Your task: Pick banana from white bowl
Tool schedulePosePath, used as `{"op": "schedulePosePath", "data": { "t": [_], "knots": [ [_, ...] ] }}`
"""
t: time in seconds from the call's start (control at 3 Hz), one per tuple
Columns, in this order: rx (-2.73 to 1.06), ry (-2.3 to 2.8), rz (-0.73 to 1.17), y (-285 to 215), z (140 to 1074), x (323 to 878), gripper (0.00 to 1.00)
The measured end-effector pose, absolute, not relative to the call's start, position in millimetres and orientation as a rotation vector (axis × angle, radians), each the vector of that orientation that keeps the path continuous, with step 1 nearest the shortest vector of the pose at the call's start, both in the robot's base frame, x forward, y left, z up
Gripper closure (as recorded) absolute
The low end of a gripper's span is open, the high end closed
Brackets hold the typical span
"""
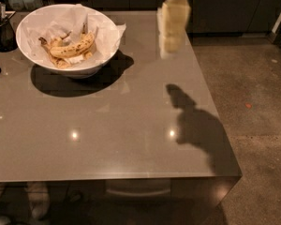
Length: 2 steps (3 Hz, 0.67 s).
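The white bowl (30, 50) stands at the far left of the grey table, lined with crumpled white paper. In it lies the banana (76, 47), long, curved, yellow with brown speckles, among shorter, browner banana pieces (54, 50). My gripper (171, 36) hangs from the white arm at the top centre, above the table's far right part. It is well to the right of the bowl and apart from it.
A dark wire container (2, 29) stands at the far left edge next to the bowl. The table's right edge (215, 111) drops to a concrete floor. Dark cabinets run along the back. The arm's shadow (196, 121) falls on the table's right side.
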<state>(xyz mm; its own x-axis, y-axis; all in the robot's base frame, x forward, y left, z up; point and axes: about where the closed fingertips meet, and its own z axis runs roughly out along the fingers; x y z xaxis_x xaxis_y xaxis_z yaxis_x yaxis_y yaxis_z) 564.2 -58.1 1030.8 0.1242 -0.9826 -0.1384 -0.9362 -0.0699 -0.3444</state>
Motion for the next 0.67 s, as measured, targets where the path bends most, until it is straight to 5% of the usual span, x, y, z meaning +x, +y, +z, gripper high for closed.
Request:
{"op": "schedulePosePath", "data": {
  "t": [0.67],
  "knots": [
    [-2.093,1.632,-0.255,28,1071,622,0.00]
  ]
}}
